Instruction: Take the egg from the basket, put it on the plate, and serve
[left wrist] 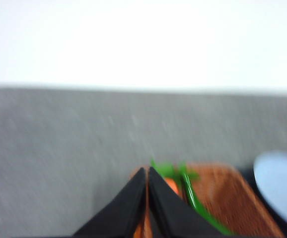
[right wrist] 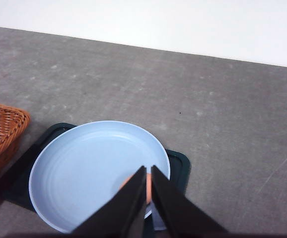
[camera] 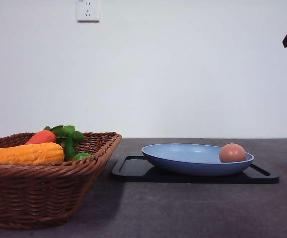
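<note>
**Already plated: egg rests on blue plate**

Mostly hidden behind the right gripper in the right wrist view, the egg sits inside the light blue plate, near its right rim, atop a black tray. Both claws are closed, tips together, holding nothing. The left gripper hangs over the wicker basket in a blurred view; a carrot and corn cob lie inside it.

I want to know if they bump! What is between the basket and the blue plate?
In the front view, bare dark table and the near end of the black tray lie between the basket and the plate.
</note>
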Controlling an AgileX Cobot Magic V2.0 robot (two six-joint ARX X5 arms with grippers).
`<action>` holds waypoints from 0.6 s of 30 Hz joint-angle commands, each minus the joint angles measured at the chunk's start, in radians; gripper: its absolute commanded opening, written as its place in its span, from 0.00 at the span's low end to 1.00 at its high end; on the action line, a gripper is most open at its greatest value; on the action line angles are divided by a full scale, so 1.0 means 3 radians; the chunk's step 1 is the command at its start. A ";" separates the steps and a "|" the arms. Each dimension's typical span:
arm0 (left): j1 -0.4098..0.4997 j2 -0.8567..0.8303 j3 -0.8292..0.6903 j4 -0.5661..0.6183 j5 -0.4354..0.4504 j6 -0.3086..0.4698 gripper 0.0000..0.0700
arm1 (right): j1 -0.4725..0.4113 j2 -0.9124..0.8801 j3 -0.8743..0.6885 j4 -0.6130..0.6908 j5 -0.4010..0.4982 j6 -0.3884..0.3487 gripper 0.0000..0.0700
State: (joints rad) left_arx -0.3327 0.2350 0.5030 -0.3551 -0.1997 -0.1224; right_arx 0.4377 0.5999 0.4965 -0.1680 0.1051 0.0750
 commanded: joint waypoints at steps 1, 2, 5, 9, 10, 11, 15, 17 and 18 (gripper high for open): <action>0.0117 -0.0114 0.0012 0.0036 0.0003 0.0016 0.00 | 0.0017 0.0013 0.0017 0.0036 0.0004 -0.0009 0.00; 0.0208 -0.0191 -0.0001 0.0044 0.0003 0.0007 0.00 | 0.0017 0.0013 0.0017 0.0036 0.0004 -0.0009 0.00; 0.0499 -0.0354 -0.0081 0.0042 0.0014 -0.0013 0.00 | 0.0017 0.0013 0.0017 0.0036 0.0004 -0.0009 0.00; 0.0846 -0.0489 -0.0331 0.0045 0.0142 -0.0008 0.00 | 0.0017 0.0013 0.0017 0.0036 0.0004 -0.0009 0.00; 0.0914 -0.0517 -0.0421 0.0055 0.0157 -0.0009 0.00 | 0.0017 0.0013 0.0017 0.0036 0.0004 -0.0009 0.00; 0.0970 -0.0541 -0.0517 0.0076 0.0160 -0.0010 0.00 | 0.0017 0.0013 0.0017 0.0036 0.0004 -0.0009 0.00; 0.1089 -0.0600 -0.0929 0.0263 0.0225 -0.0010 0.00 | 0.0017 0.0013 0.0017 0.0036 0.0003 -0.0009 0.00; 0.1113 -0.0616 -0.1126 0.0370 0.0262 -0.0010 0.00 | 0.0017 0.0013 0.0017 0.0036 0.0004 -0.0009 0.00; 0.1115 -0.0620 -0.1205 0.0402 0.0280 -0.0009 0.00 | 0.0017 0.0013 0.0017 0.0036 0.0004 -0.0009 0.00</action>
State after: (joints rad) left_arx -0.0003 0.0528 0.1494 -0.2526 -0.1226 -0.1230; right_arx 0.4377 0.5999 0.4965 -0.1680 0.1051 0.0750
